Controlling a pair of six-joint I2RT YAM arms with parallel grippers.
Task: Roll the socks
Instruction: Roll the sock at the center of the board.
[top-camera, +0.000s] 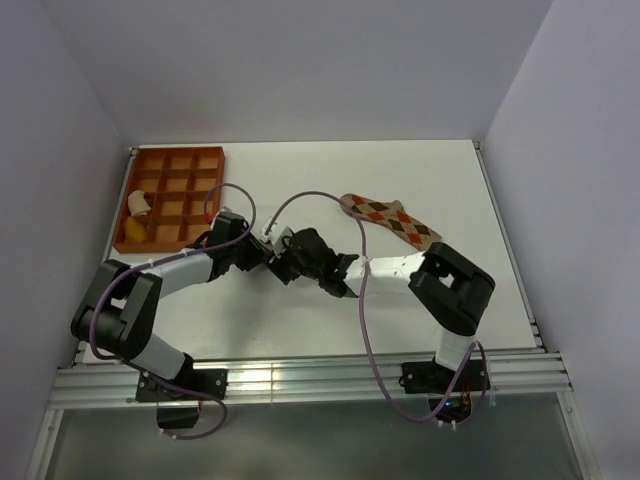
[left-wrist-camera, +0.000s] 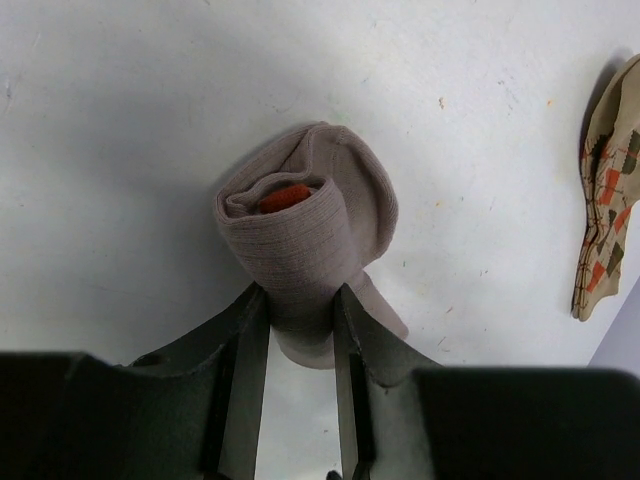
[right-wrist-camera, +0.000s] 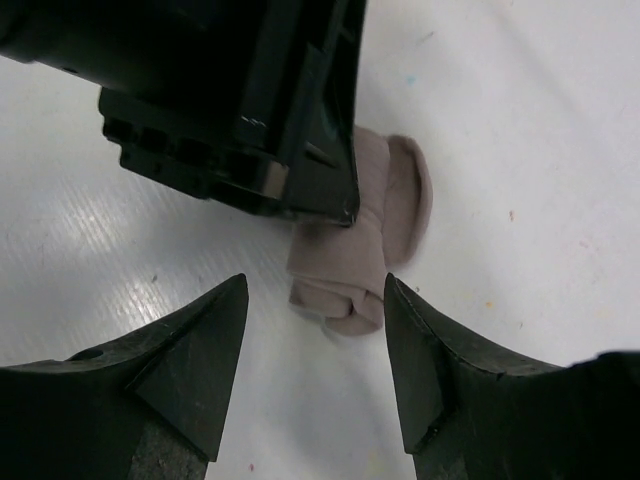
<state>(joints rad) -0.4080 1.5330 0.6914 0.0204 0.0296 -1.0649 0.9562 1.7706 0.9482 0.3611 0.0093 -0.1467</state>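
Note:
The grey-brown sock (left-wrist-camera: 305, 225) is rolled into a tight bundle with a bit of red showing in its core. My left gripper (left-wrist-camera: 302, 300) is shut on the roll's near end, just above the table. In the right wrist view the roll (right-wrist-camera: 365, 235) lies just ahead of my right gripper (right-wrist-camera: 315, 290), which is open and empty, its jaws spread wider than the roll. The left gripper's black body (right-wrist-camera: 230, 100) covers part of the roll there. The argyle sock (top-camera: 390, 218) lies flat at the back right, and also shows in the left wrist view (left-wrist-camera: 605, 200). From above, both grippers (top-camera: 278, 248) (top-camera: 298, 262) meet mid-table and hide the roll.
An orange compartment tray (top-camera: 180, 190) stands at the back left, with a white item (top-camera: 138, 203) and a yellow item (top-camera: 133, 232) in its left cells. Purple cables loop over both arms. Walls close in the table on three sides.

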